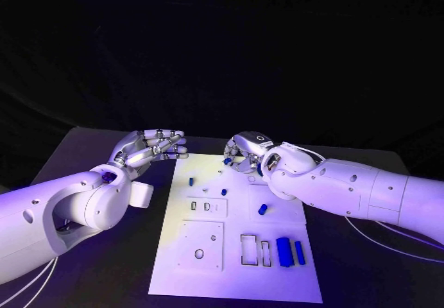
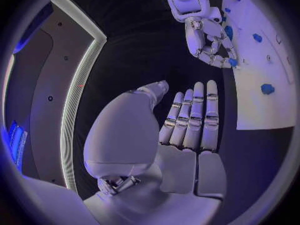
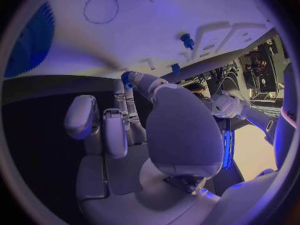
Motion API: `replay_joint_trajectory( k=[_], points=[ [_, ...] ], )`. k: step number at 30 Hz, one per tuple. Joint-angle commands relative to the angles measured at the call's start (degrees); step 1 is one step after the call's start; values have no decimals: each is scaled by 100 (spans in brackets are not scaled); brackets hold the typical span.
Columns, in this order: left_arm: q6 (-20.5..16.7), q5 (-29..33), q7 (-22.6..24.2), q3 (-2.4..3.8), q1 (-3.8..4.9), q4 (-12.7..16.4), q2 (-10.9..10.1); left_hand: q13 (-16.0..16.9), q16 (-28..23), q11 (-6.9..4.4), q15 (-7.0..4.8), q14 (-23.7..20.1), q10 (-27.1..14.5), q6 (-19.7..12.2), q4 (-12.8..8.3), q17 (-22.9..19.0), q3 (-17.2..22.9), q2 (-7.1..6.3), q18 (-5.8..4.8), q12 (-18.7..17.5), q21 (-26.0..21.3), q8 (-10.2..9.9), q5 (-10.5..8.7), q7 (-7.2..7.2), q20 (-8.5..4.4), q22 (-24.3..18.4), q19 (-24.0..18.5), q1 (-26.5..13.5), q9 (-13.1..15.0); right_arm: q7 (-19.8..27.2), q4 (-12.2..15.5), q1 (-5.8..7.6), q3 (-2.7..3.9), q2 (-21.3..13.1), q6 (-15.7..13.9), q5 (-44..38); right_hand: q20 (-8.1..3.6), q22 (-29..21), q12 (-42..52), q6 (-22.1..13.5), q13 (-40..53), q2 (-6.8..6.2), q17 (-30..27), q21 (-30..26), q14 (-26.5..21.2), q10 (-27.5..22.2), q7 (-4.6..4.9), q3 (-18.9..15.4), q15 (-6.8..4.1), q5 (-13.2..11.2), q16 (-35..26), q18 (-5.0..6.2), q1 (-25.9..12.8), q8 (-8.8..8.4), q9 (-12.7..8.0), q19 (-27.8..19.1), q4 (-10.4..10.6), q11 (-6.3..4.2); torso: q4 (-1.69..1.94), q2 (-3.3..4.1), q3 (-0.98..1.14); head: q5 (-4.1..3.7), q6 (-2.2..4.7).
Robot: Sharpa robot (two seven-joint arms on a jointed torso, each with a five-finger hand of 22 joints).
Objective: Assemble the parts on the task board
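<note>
**Right hand pinched a small blue part over the board's far edge**

The right hand (image 1: 248, 154) hung at the twelve o'clock end of the task board (image 1: 185, 269), its fingers drawn together on a small blue part (image 1: 226, 162) held at the fingertips. The part sat just above the white plate, and the open sockets lay toward six o'clock from it; the nearest blue peg (image 1: 192, 181) stood a little toward seven o'clock. I judged the coming move to be a short drop toward the robot. The part's long axis could not be told.

The left hand (image 1: 148, 151) floated just off the board's far corner at ten o'clock, fingers straight and side by side, holding nothing. It was near, but the right hand already had the piece.

The left wrist view showed the pinch from the side, the blue tip (image 2: 232, 62) between fingertips at the plate's edge. The right wrist view showed it against the thumb (image 3: 127, 78).
</note>
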Motion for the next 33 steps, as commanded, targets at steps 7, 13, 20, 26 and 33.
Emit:
replay_joint_trajectory(
  k=[7,13,20,26,33],
  points=[
    [102,-31,79,5,8,6,20,3,-28,31,32,2,2,-41,-14,7,27,18,25,-29,-14,-37,-9,216,30,-6,7,50,-9,-4,-95,-11,-1,107,98,-8,13,-17,0,-30,45,74,1,-8,267,28,-7,22,5,32,26,-93,23,34,337,-34,-32,-30,12,12,-11,-13,-17],
    [116,-31,76,5,8,10,21,4,-33,31,31,6,9,-38,-20,15,36,22,25,-35,-14,-38,-10,217,30,-8,9,49,-9,-54,-155,-15,0,179,48,-33,17,-25,-8,-45,45,71,3,-14,267,17,-2,26,9,31,29,-90,12,31,343,-41,-36,-25,18,19,-16,-18,-17],
    [118,-31,82,5,9,4,31,4,-33,31,31,6,9,-38,-20,15,36,22,25,-35,-14,-38,-10,217,30,-8,9,49,-9,-69,-169,-16,1,234,152,-40,37,-15,-52,-104,37,31,14,-14,268,-63,22,44,34,0,41,-90,-35,17,369,-52,-63,5,7,23,-20,-13,-27],
    [126,-31,78,5,9,-5,40,4,-33,31,31,6,9,-38,-20,15,36,22,25,-35,-14,-38,-10,217,30,-8,9,49,-9,-124,-210,-16,1,257,271,-63,83,-74,-82,-243,10,-36,-22,-66,254,-257,81,78,89,-60,33,-76,-131,-50,378,-107,-70,72,10,23,-18,-10,-42],
    [133,-31,74,5,9,-13,32,4,-33,31,31,6,9,-38,-20,15,36,22,25,-35,-14,-38,-10,217,30,-8,9,49,-9,-118,-81,-16,0,102,157,-76,251,-579,-60,-801,-167,-344,-344,-466,152,-1103,256,-22,266,42,-113,32,-296,-438,274,-428,-102,278,8,19,-14,6,-50]
  ],
)
